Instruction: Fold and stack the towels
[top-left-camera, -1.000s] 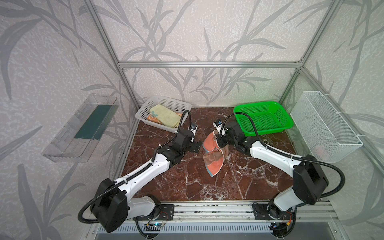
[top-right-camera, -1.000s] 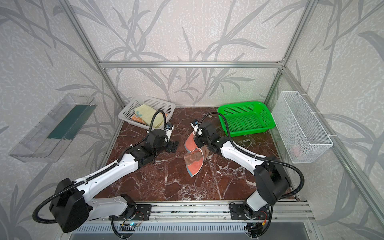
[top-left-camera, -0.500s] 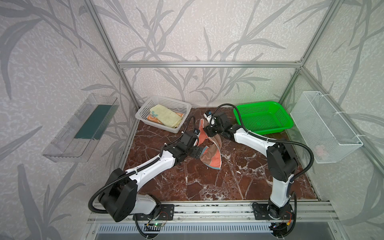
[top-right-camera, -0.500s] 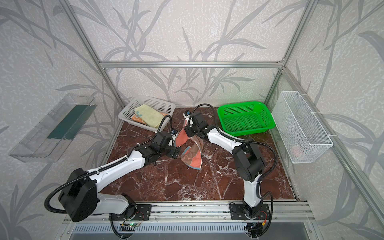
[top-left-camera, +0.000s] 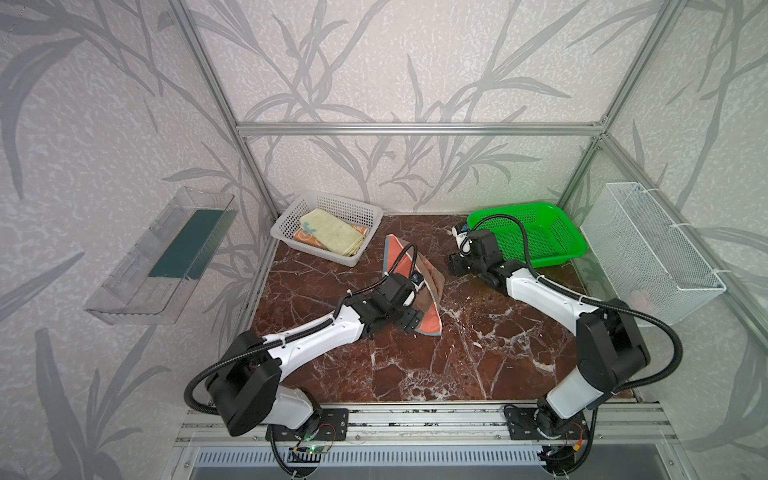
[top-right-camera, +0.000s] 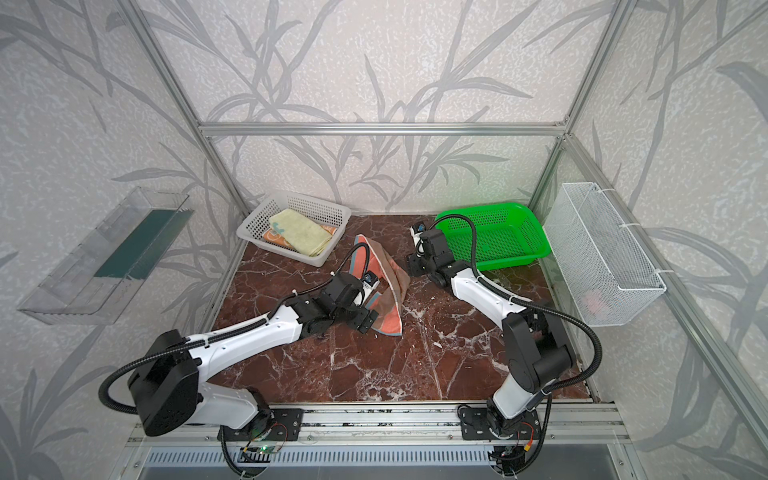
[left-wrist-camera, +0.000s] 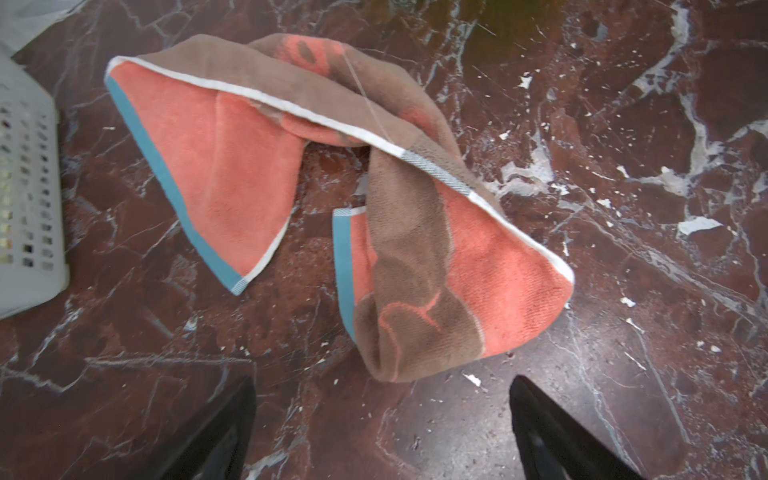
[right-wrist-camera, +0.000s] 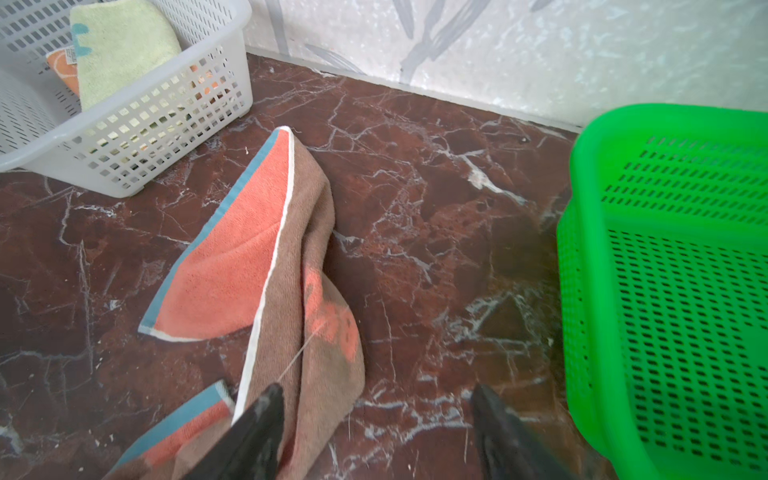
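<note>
table (top-left-camera: 415, 365): dark red marble, carries both baskets and the loose towel
green basket (top-left-camera: 544, 237): along the same back wall as the white basket, well apart from it; no cloth seen in it
white basket (top-left-camera: 316, 252): back corner of table; the landmark; holds two towels
pink towel (top-left-camera: 432, 291): on the table near the white basket, between it and the green basket; rumpled and twisted, not folded, brown print and teal edge showing
yellow towel (top-left-camera: 332, 228): inside the white basket, folded, on top
orange towel (top-left-camera: 305, 237): inside the white basket, under the yellow one, only its edges show
left gripper (left-wrist-camera: 382, 386): at the pink towel's end farthest from the white basket; jaws wide apart, nothing between them
right gripper (right-wrist-camera: 376, 388): beyond the pink towel from the white basket; jaws apart, nothing between them; one finger overlaps the towel edge, contact unclear
</note>
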